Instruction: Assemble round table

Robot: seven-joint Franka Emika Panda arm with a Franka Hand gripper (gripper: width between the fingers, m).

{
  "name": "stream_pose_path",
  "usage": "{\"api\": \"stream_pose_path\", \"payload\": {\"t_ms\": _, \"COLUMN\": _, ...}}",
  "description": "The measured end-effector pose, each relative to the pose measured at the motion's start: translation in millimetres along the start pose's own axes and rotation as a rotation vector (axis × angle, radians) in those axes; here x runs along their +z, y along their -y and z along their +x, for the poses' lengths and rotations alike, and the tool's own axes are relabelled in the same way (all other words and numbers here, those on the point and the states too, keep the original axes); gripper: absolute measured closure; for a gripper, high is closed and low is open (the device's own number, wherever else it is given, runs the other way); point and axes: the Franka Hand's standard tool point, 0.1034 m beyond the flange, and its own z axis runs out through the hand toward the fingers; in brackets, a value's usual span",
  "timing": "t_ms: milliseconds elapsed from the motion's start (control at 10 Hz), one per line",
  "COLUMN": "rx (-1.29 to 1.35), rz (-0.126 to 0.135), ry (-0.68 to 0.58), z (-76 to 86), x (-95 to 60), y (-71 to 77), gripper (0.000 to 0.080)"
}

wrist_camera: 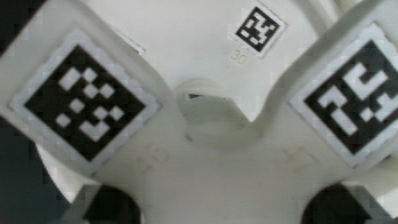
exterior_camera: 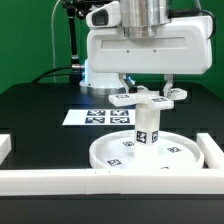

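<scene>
The round disc [exterior_camera: 145, 153] lies flat on the black table near the front. The short leg [exterior_camera: 146, 126] stands upright on its middle. My gripper [exterior_camera: 150, 90] is shut on the four-lobed cross base [exterior_camera: 152, 98] and holds it right at the leg's top; I cannot tell whether it is seated. In the wrist view the cross base [wrist_camera: 196, 150] fills the picture, with tagged lobes on both sides. The gripper [wrist_camera: 222, 208] clamps it between dark fingertips [wrist_camera: 111, 206]. A tag on the disc [wrist_camera: 262, 27] shows beyond it. The leg is hidden in the wrist view.
The marker board [exterior_camera: 98, 117] lies flat on the table behind the disc. White border rails run along the front [exterior_camera: 45, 180] and the exterior view's right [exterior_camera: 212, 150]. The arm's white base [exterior_camera: 100, 72] stands at the back.
</scene>
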Motion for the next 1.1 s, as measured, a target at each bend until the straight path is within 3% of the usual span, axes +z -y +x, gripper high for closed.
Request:
{"api": "stream_pose_path", "payload": {"t_ms": 300, "rx": 0.147, "rz": 0.001, "ry": 0.001, "z": -0.3, "x": 0.2, "y": 0.4, "gripper": 0.0351}}
{"api": "stream_pose_path", "payload": {"t_ms": 500, "rx": 0.332, "rz": 0.018, "ry": 0.006, "z": -0.4, "x": 0.7, "y": 1.4, "gripper": 0.0351}}
{"api": "stream_pose_path", "payload": {"t_ms": 700, "rx": 0.560, "rz": 0.063, "ry": 0.012, "z": 1.6, "x": 0.8, "y": -0.7, "gripper": 0.0351}}
{"api": "stream_pose_path", "payload": {"t_ms": 900, "rx": 0.791, "rz": 0.085, "ry": 0.026, "z": 1.2, "x": 1.1, "y": -0.8, "gripper": 0.0351}}
{"api": "stream_pose_path", "payload": {"t_ms": 1100, "rx": 1.047, "rz": 0.131, "ry": 0.019, "z": -1.1, "x": 1.7, "y": -0.1, "gripper": 0.0351}}
